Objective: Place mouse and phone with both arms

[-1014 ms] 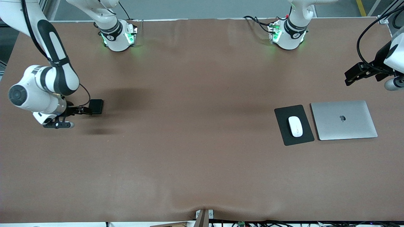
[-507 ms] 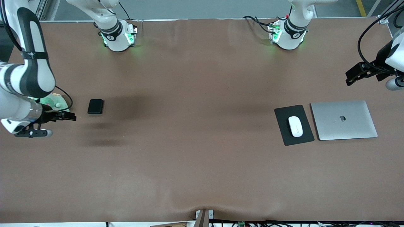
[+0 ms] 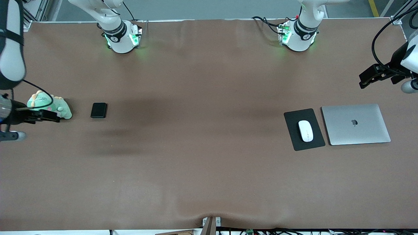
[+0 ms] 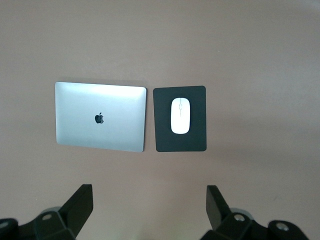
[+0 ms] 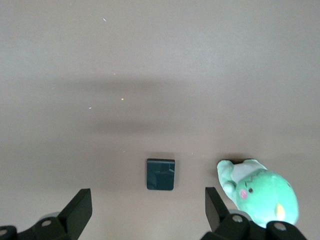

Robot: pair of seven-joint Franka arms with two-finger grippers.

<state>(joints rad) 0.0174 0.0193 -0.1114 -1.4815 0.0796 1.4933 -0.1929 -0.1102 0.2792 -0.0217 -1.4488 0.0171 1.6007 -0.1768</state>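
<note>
You are looking at a wide brown table seen from above, with the two arm bases at the top edge of the frame. One phone, a small black slab with rounded corners, lies flat at the middle left. One mouse, white, oval and glossy with a thin grey centre line, sits on a black pad at the middle right. Just beside the pad lies one closed silver laptop. One green plush toy lies beside the phone, near the left edge. Your right gripper hangs over the toy, fingers spread wide and empty. Your left gripper, also spread and empty, hangs at the upper right, over bare table.
</note>
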